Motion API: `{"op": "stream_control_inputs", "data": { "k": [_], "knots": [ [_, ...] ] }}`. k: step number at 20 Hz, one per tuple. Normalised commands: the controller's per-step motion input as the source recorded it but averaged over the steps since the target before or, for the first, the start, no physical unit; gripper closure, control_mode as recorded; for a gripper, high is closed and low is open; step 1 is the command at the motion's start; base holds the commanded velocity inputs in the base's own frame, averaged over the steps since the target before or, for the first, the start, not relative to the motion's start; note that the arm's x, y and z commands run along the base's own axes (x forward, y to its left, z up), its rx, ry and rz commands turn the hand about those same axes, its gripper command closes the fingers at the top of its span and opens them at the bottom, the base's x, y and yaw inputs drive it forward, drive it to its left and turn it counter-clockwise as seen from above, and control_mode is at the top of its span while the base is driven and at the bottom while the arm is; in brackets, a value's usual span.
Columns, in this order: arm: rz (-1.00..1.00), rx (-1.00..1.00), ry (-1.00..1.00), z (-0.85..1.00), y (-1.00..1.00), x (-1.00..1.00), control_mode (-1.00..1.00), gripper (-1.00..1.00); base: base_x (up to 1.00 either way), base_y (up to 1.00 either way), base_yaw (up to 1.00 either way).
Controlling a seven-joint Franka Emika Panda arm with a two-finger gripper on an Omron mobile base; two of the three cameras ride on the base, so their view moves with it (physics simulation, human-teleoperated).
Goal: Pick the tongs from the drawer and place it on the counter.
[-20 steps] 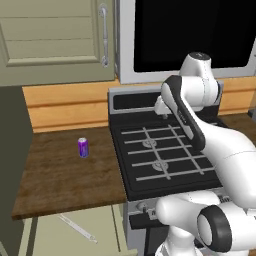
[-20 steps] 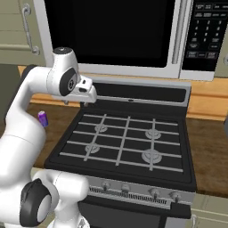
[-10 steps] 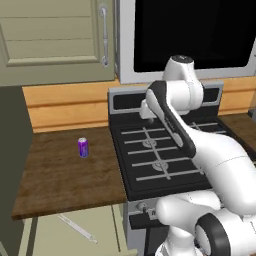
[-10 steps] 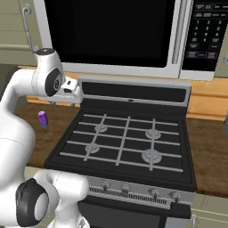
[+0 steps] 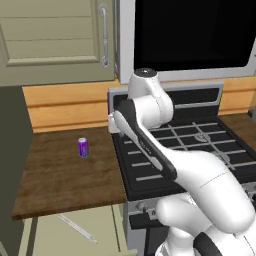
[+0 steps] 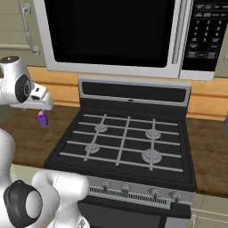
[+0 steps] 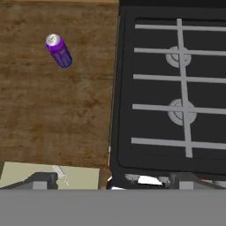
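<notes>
I judged the job barely begun: the tongs lay in the open drawer below the worktop, untouched. The whole pick and the placing on the wood were left to do. From the hand view I looked down on the purple can and the gas stove, with only a sliver of the tongs at the bottom edge. The pincer's tips showed there, wide apart, so I could tell that it was open.
</notes>
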Motion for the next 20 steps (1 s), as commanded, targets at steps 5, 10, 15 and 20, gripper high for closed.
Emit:
{"op": "stream_control_inputs", "data": {
  "k": [5, 10, 15, 20],
  "knots": [
    [0.0, 0.04, 0.06, -0.54, 0.77, -0.69, -1.0, -1.0, 0.0, 0.0, 0.0],
    [0.0, 0.11, 0.09, -0.57, 0.57, -0.79, -1.0, -1.0, 0.0, 0.0, 0.0],
    [0.0, 0.11, 0.06, -0.65, 0.35, -0.83, -1.0, -1.0, 0.0, 0.0, 0.0],
    [0.01, 0.0, 0.01, -0.67, 0.5, -0.28, -1.0, -1.0, 0.0, 0.0, 0.0]
  ]
}}
